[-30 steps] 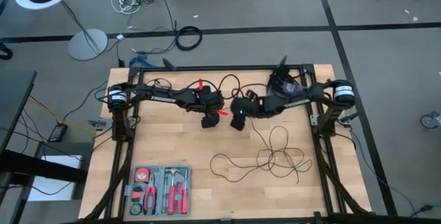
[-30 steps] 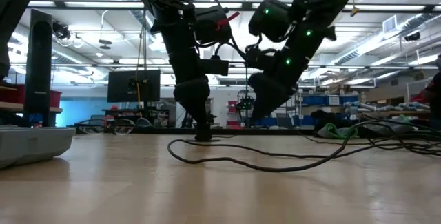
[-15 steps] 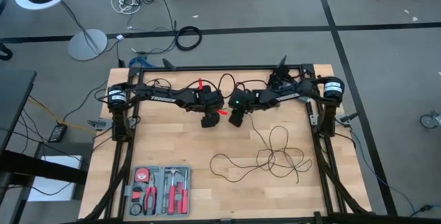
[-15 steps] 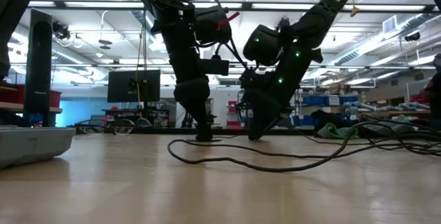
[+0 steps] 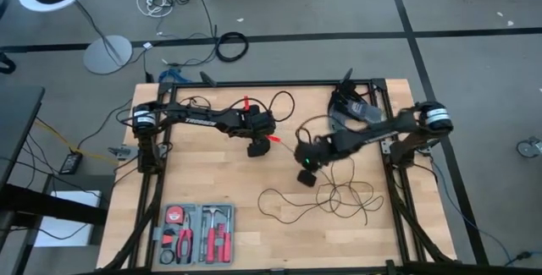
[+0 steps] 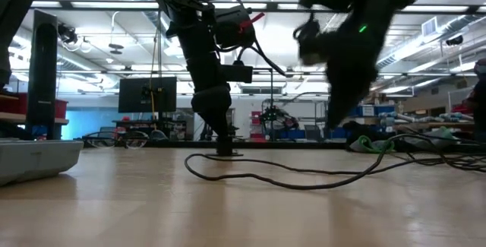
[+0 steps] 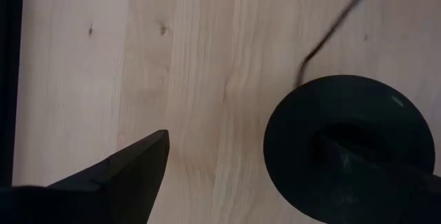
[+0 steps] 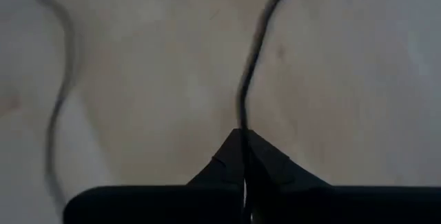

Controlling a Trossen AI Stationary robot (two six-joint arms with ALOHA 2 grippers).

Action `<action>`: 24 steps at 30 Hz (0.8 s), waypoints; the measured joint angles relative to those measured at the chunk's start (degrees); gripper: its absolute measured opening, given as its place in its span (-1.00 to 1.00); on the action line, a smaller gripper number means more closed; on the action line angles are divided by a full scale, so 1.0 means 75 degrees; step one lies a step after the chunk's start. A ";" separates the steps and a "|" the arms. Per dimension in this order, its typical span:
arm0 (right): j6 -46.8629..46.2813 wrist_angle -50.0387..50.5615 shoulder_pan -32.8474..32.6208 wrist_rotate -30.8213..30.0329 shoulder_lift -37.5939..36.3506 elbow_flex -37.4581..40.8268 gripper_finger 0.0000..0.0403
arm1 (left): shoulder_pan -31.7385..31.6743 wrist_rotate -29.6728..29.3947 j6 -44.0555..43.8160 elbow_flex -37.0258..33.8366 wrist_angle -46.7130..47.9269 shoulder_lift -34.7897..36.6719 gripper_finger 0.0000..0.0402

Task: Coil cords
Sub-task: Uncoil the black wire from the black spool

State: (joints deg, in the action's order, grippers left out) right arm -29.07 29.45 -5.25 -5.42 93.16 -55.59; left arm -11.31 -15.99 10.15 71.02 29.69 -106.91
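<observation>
Right gripper (image 8: 242, 138) pinches the cord (image 8: 256, 58); left gripper (image 7: 275, 169) stands wide over the puck (image 7: 344, 141).
Thin cord may slip free or snag in the loops when pulled.

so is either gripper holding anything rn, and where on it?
Right gripper is shut on the thin black cord, pinching a mid-run strand at its fingertips. Left gripper is open over the puck, not gripping.
</observation>
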 joint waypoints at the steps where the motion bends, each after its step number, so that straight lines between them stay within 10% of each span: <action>1: -0.0276 0.0146 -0.0278 -0.0091 -0.0141 0.0000 -0.99 | 0.0000 0.0000 0.0000 0.0000 -0.0010 0.0000 0.81; 24: -0.8673 0.4029 -0.6062 -0.4854 -0.2071 -0.0020 -1.00 | 0.0003 0.0026 0.0006 0.0000 0.0007 0.0006 0.81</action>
State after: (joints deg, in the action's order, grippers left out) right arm -94.12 59.67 -50.72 -41.83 77.62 -55.75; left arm -11.29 -15.79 10.20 71.02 29.75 -106.87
